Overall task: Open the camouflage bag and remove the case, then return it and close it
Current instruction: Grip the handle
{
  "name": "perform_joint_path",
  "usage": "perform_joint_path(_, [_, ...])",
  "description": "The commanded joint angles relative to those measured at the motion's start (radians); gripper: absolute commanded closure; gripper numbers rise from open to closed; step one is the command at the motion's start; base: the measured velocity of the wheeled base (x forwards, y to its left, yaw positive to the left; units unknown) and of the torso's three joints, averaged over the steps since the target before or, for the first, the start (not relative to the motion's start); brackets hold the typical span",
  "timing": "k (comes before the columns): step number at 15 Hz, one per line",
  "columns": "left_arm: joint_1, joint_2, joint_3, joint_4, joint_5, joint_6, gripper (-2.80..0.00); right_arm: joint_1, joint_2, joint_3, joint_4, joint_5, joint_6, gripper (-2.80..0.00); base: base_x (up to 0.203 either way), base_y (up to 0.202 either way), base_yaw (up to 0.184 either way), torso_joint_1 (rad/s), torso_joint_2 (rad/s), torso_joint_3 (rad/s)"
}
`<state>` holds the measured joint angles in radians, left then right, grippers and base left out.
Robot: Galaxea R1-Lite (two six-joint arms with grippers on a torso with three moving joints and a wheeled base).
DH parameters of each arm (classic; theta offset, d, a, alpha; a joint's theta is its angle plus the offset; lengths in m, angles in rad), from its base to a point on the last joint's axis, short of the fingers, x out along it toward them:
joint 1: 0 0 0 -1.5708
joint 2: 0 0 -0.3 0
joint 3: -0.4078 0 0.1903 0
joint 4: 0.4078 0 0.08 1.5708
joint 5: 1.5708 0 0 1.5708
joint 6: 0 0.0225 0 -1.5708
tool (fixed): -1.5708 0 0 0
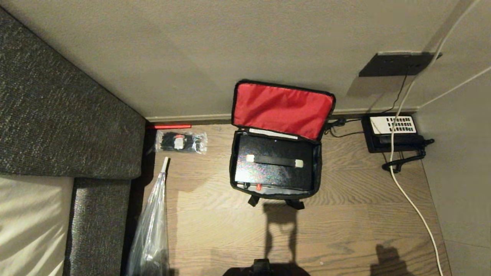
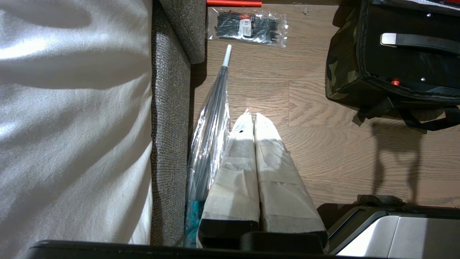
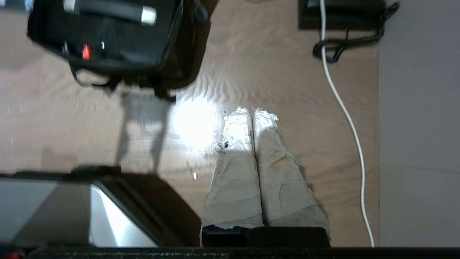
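the sofa (image 1: 57, 115) fills the room's nine o'clock side, and from where i stand the wooden floor (image 1: 345, 214) runs out from it to the wall. at about twelve o'clock of the floor patch sits the camouflage bag (image 2: 341, 72), its red-lined lid (image 1: 282, 109) thrown back against the wall, so it is open. it looks soft-sided but boxy, likely to sag or slide if tugged by one edge. inside it lies the case (image 1: 274, 168), flat, black, filling nearly the whole width, with a strap handle (image 1: 274, 161) across its top and a small red mark (image 1: 259, 186) at the six o'clock edge. i'd judge the case rigid and fairly weighty with smooth faces, a snug fit in the bag; the handle seems the sensible place to take hold, lifting straight up while the bag is steadied. at three o'clock of the bag a black telephone (image 1: 393, 132) sits with a white cable (image 1: 406, 191) trailing past it; at nine o'clock lies a packet of cable ties (image 1: 180, 142), and a clear folded umbrella lies by the sofa. the left gripper (image 2: 250, 118) hangs over the floor near the clear folded umbrella, taped fingers pressed together, holding nothing. the right gripper (image 3: 251, 113) hangs over bare floor between the camouflage bag and the white cable, fingers likewise together and empty.
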<state>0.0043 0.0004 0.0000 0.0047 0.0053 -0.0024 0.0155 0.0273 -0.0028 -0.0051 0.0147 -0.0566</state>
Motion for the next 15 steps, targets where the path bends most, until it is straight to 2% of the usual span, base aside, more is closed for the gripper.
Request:
perform_joint_path(1, [0.0, 0.0, 0.003, 0.0, 0.001, -0.001, 0.0, 0.0, -0.033, 0.003, 0.005, -0.001, 0.003, 0.0, 0.0, 0.0, 0.0, 0.0, 0.0, 0.0])
perform_joint_path(15, [0.0, 0.0, 0.003, 0.001, 0.002, -0.01, 0.0, 0.0, -0.033, 0.003, 0.002, -0.004, 0.021, 0.0, 0.0, 0.0, 0.0, 0.0, 0.0, 0.0])
